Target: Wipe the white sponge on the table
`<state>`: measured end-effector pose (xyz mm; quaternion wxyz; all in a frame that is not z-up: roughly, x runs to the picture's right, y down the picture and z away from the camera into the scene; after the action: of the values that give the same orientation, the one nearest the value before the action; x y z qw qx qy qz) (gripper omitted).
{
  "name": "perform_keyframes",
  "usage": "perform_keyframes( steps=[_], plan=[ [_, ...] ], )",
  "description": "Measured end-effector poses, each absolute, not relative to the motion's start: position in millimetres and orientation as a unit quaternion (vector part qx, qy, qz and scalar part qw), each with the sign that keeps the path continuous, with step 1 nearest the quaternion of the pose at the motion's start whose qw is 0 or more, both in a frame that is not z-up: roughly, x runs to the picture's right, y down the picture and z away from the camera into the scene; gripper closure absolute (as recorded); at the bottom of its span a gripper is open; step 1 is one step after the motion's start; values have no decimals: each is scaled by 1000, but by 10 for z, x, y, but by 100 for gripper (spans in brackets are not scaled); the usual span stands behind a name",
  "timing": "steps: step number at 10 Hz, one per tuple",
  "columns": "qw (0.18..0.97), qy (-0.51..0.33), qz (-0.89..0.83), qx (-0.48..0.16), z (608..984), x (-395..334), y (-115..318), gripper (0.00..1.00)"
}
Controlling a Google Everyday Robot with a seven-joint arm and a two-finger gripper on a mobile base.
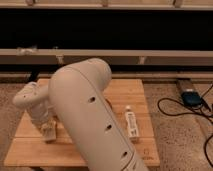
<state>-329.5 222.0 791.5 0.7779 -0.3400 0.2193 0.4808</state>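
The light wooden table (30,150) fills the lower middle of the camera view. My arm's big white housing covers much of its centre. My gripper (49,131) points down at the table's left part. It is shut on the white sponge (50,134), a small beige block that rests against the planks under it. The sponge is partly hidden by the gripper.
A white bottle (131,124) lies on the table's right part. A small dark object (108,103) peeks out behind my arm. On the floor to the right lie black cables (172,107) and a dark box (191,98). A long rail (150,56) runs behind the table.
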Motion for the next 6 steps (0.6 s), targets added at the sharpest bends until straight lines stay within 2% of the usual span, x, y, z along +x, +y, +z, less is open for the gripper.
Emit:
perform_keyframes(
  steps=[6],
  plan=[
    [821, 210, 398, -352, 7808, -3720, 2436, 100]
  ],
)
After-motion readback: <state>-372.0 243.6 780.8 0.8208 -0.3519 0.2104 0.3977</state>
